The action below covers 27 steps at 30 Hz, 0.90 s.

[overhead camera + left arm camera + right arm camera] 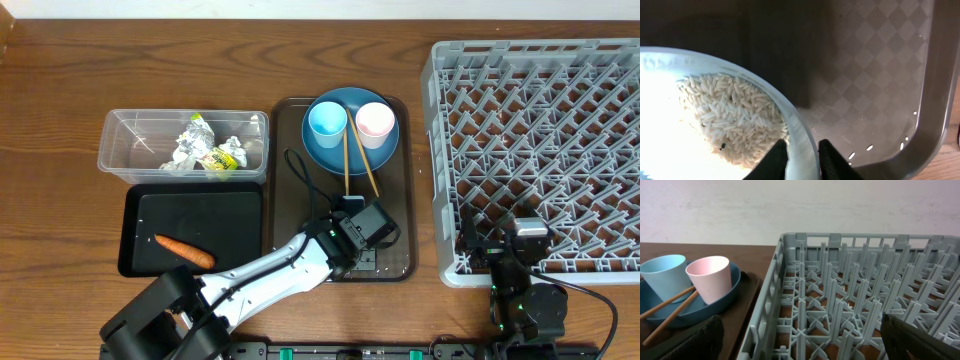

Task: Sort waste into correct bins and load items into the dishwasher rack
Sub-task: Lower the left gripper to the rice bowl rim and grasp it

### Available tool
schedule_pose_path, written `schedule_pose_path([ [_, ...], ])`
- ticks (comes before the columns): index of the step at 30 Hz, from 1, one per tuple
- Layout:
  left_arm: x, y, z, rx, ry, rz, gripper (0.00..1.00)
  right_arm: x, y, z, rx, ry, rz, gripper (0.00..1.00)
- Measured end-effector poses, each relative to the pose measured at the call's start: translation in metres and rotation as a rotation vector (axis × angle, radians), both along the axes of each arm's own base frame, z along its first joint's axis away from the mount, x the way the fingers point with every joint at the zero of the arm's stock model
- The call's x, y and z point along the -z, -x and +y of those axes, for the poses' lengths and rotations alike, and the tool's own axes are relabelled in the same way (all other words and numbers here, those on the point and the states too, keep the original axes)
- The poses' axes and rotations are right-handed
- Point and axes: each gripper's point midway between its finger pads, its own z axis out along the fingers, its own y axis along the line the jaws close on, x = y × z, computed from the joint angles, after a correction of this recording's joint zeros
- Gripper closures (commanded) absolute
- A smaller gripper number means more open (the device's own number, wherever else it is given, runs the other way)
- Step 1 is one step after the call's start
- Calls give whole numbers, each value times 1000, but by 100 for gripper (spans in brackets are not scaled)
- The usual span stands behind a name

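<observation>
My left fingers (777, 159) pinch the rim of the pale blue bowl (765, 95), one inside and one outside, beside the white rice grains (730, 115) heaped in it. The bowl sits on the brown serving tray (880, 100), toward the table's front edge. My right fingers (707, 337) stand spread wide over the dishwasher rack (850, 310), at the table's front right corner.
</observation>
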Motion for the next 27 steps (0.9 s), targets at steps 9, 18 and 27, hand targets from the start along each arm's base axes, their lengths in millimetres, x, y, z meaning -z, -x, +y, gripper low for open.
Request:
schedule_pose_path([
  [9, -1, -1, 0, 2, -3, -9, 92, 0, 0, 0, 0, 0, 0, 1],
  [18, -1, -2, 1, 1, -4, -12, 94, 0, 0, 0, 0, 0, 0, 1],
  [27, -7, -3, 3, -6, 1, -19, 94, 0, 0, 0, 0, 0, 0, 1],
])
